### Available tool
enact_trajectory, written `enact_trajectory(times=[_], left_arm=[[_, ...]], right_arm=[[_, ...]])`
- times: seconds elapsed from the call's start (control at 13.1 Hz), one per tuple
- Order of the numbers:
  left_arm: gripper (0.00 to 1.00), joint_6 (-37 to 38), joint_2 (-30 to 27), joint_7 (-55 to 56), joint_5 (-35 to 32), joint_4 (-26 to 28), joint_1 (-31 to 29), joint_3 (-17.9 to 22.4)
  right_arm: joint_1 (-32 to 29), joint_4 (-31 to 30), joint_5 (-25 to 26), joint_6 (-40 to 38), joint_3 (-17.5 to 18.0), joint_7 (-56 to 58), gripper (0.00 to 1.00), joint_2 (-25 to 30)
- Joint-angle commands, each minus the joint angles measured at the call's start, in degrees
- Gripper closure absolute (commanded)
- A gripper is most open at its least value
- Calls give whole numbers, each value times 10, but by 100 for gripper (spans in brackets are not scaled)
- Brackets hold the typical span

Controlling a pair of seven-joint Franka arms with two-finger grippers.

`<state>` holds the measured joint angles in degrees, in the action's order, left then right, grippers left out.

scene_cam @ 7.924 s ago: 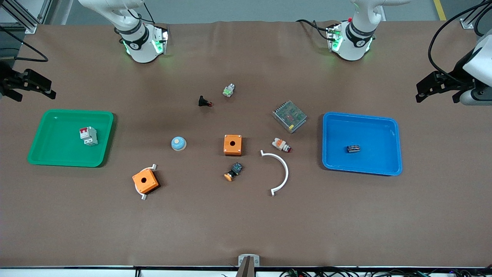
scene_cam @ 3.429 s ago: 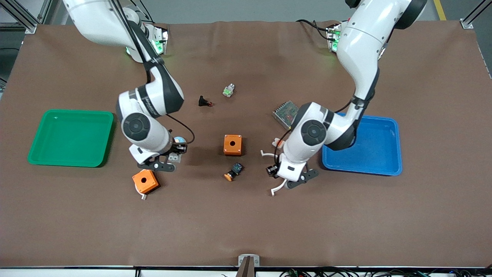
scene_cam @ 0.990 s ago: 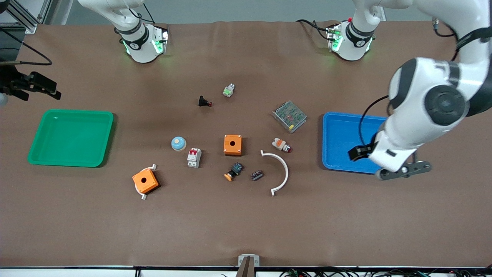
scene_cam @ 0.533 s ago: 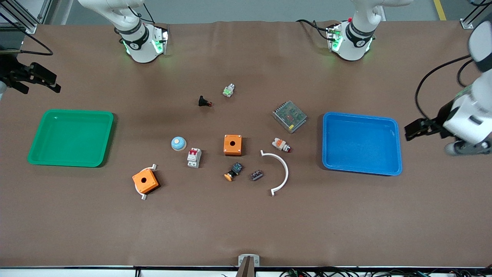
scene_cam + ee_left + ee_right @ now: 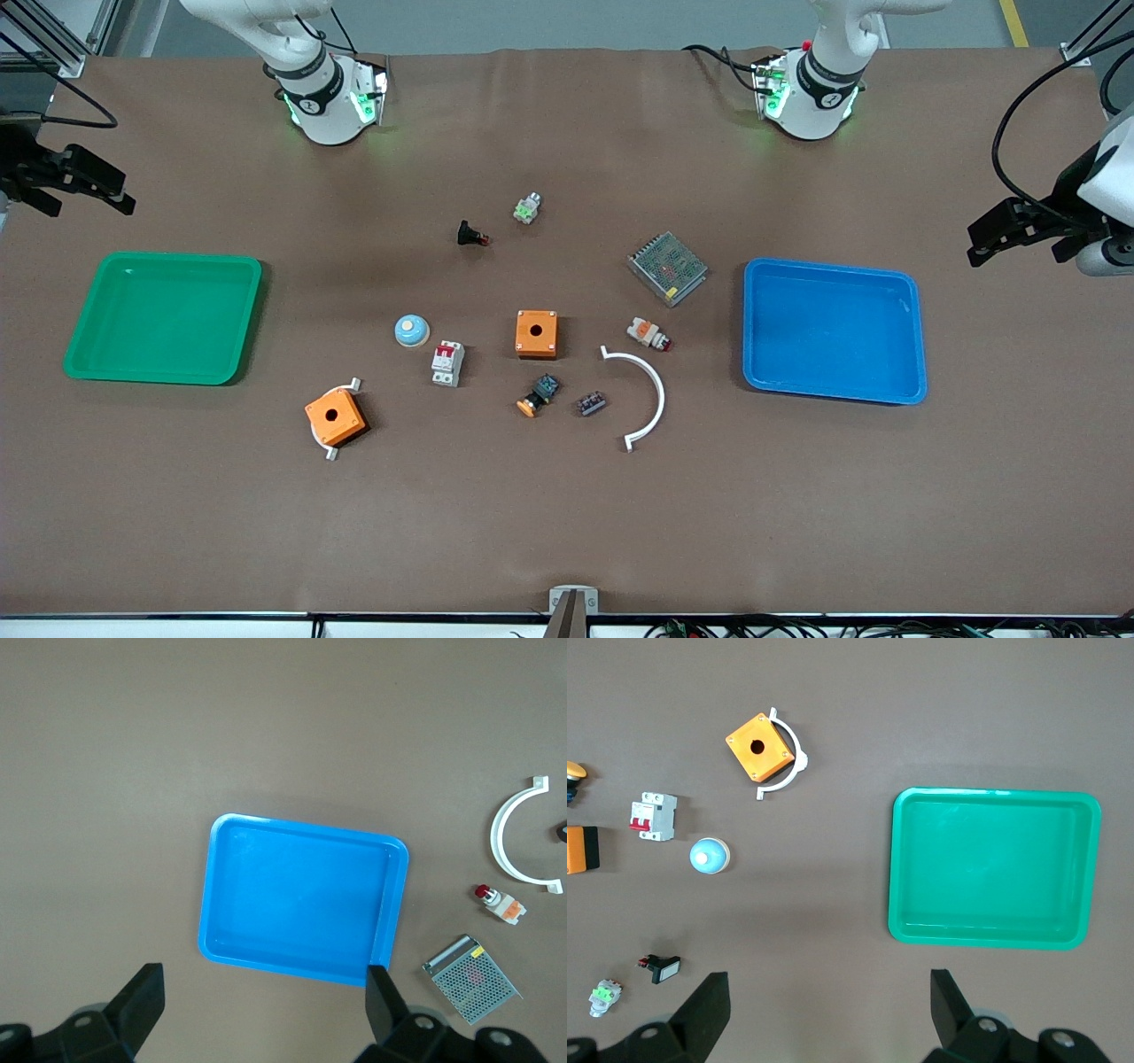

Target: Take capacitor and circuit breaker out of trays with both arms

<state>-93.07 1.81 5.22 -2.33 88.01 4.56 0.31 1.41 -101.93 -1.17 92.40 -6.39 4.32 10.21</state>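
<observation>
The capacitor (image 5: 591,404) lies on the table beside a black button part with an orange cap (image 5: 538,395). It shows only at the edge of the left wrist view (image 5: 562,829). The breaker (image 5: 446,362) lies near the blue dome (image 5: 412,330) and also shows in the right wrist view (image 5: 653,816). My left gripper (image 5: 1019,237) hangs open and empty over the left arm's end of the table, past the blue tray (image 5: 912,390); its wrist view (image 5: 264,992) shows nothing between the fingers. My right gripper (image 5: 84,199) hangs open and empty over the right arm's end, by the green tray (image 5: 252,319); it also shows in its wrist view (image 5: 828,992).
Both trays hold nothing. Mid-table lie two orange boxes (image 5: 536,333) (image 5: 335,418), a white arc (image 5: 654,394), a white-and-orange part (image 5: 648,333), a metal mesh box (image 5: 667,268), a black red-tipped part (image 5: 470,235) and a green-white part (image 5: 527,208).
The breaker and capacitor, earlier in the green and blue trays, now lie mid-table. In the last second my left arm swung off the blue tray toward the table's end; the right gripper barely moved.
</observation>
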Motion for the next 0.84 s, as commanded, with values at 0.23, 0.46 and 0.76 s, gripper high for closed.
enact_trajectory(times=[0.23, 0.46, 0.76], left_arm=[[0, 17, 6, -18, 5, -15, -1, -8], [0, 17, 7, -15, 6, -21, 2, -8], [0, 17, 8, -18, 7, -32, -1, -8]], right_arm=[[-4, 6, 4, -11, 8, 3, 0, 9], [-4, 6, 4, -10, 8, 4, 0, 9], [-4, 6, 4, -9, 9, 4, 0, 7]])
